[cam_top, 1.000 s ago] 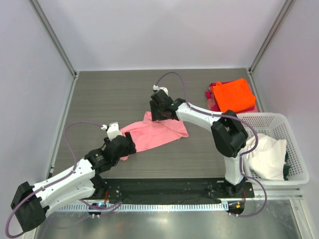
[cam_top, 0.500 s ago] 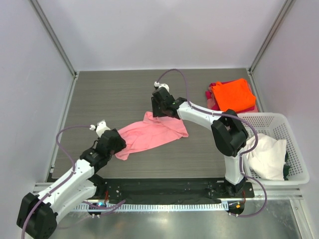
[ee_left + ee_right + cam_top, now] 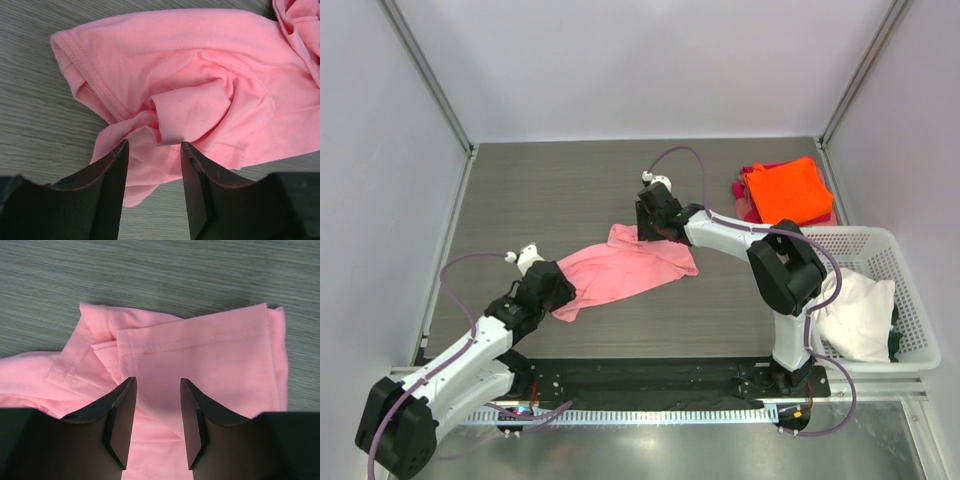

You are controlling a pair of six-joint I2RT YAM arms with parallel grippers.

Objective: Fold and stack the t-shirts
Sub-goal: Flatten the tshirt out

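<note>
The light pink t-shirt (image 3: pixel 625 268) lies crumpled in the middle of the table. My left gripper (image 3: pixel 554 296) is open over its bunched near-left end (image 3: pixel 200 65), with cloth lying between the fingertips (image 3: pixel 152 150). My right gripper (image 3: pixel 656 226) is open and hovers over the shirt's far edge, where a hemmed sleeve (image 3: pixel 210 355) shows between its fingertips (image 3: pixel 157 385). The bright orange t-shirt (image 3: pixel 788 190) lies folded on the magenta-red t-shirt (image 3: pixel 744 190) at the far right. The cream-white t-shirt (image 3: pixel 855 315) lies in the basket.
The white plastic lattice basket (image 3: pixel 880 236) stands at the right edge of the table, just in front of the orange and magenta stack. Purple cables loop over both arms. A black strip and a metal rail run along the near edge.
My left gripper has shifted a little to the left, still over the shirt's near-left end. My right gripper has shifted a little to the right along the shirt's far edge.
</note>
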